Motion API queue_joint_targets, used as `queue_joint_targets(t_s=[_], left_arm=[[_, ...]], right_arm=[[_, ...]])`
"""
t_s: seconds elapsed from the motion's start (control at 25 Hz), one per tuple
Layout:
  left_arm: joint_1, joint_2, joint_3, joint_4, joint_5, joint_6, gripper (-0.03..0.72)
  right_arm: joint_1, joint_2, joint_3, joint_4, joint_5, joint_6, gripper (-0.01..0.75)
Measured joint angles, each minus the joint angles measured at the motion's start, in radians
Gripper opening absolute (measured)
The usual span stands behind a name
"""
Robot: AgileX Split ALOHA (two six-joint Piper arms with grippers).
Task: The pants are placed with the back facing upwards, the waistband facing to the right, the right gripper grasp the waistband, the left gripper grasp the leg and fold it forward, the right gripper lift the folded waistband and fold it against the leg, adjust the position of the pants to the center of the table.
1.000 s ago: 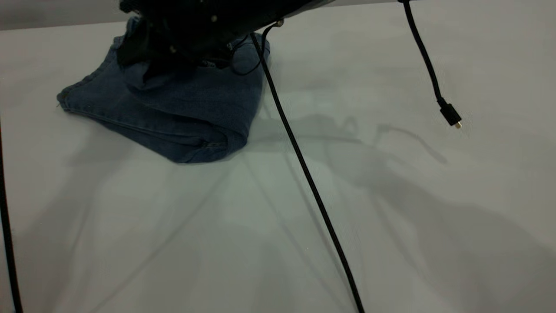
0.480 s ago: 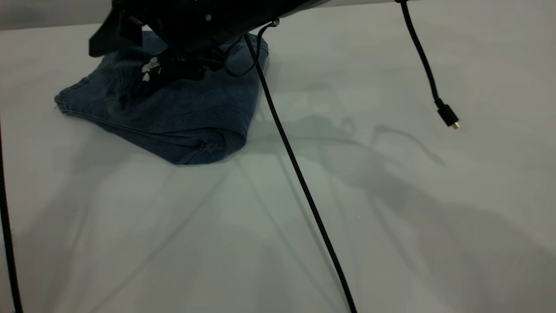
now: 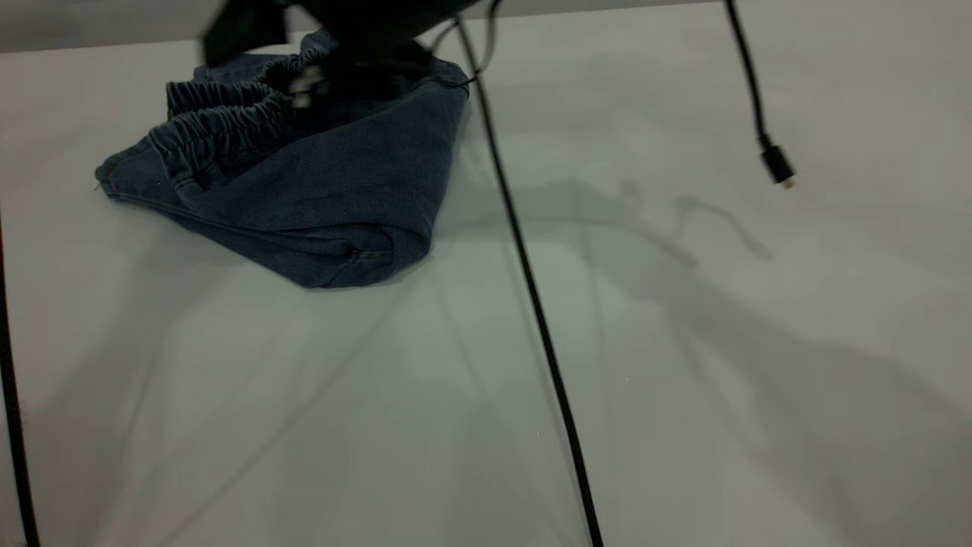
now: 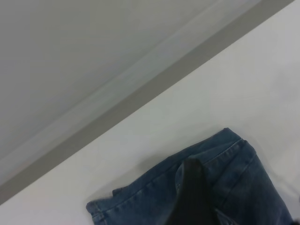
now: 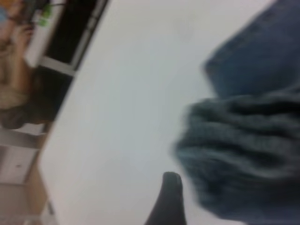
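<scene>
Where elastic gathers it, folded denim pants (image 3: 319, 190) ruffle thickly.

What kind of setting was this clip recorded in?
Probably an indoor lab or workshop: a plain white table holding only folded blue denim pants, loose black cables hanging across it, and, in the right wrist view, shelving and a seated person beyond the table.

I see a black cable (image 3: 531, 296) slanting down across the table (image 3: 683, 425) toward its near edge. A second cable (image 3: 748, 76) dangles at the right, its plug (image 3: 776, 165) hanging above the surface. Another dark cable (image 3: 11, 410) runs along the left edge.
</scene>
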Motion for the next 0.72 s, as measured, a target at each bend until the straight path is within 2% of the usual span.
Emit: queue_joint_targets(t_s=[0.4, 0.72], left_arm=[[0.0, 0.0, 0.0, -0.028, 0.0, 0.001, 0.504], [0.0, 0.003, 0.0, -0.057, 0.0, 0.001, 0.504]], right_arm=[[-0.217, -0.117, 0.0, -0.407, 0.081, 0.232, 0.587], [-0.381, -0.321, 0.0, -0.829, 0.235, 0.404, 0.587]])
